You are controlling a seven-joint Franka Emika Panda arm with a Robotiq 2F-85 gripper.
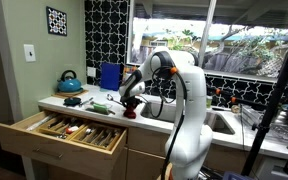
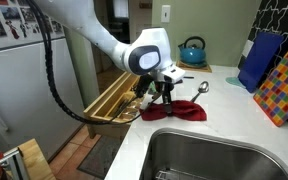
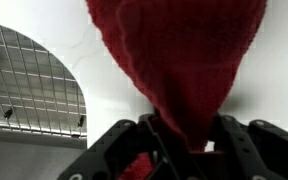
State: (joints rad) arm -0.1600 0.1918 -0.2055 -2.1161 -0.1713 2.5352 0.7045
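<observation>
The gripper (image 2: 164, 99) was, as we saw it, pinching the red cloth (image 2: 181, 112) on the white counter (image 2: 229, 108) beside the sink (image 2: 214, 158).

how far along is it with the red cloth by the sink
Done: the gripper is down on the red cloth. In hand: in the wrist view its jaws pinch a bunched fold. Left: the cloth lies on the counter beside the sink, not yet lifted.
</observation>
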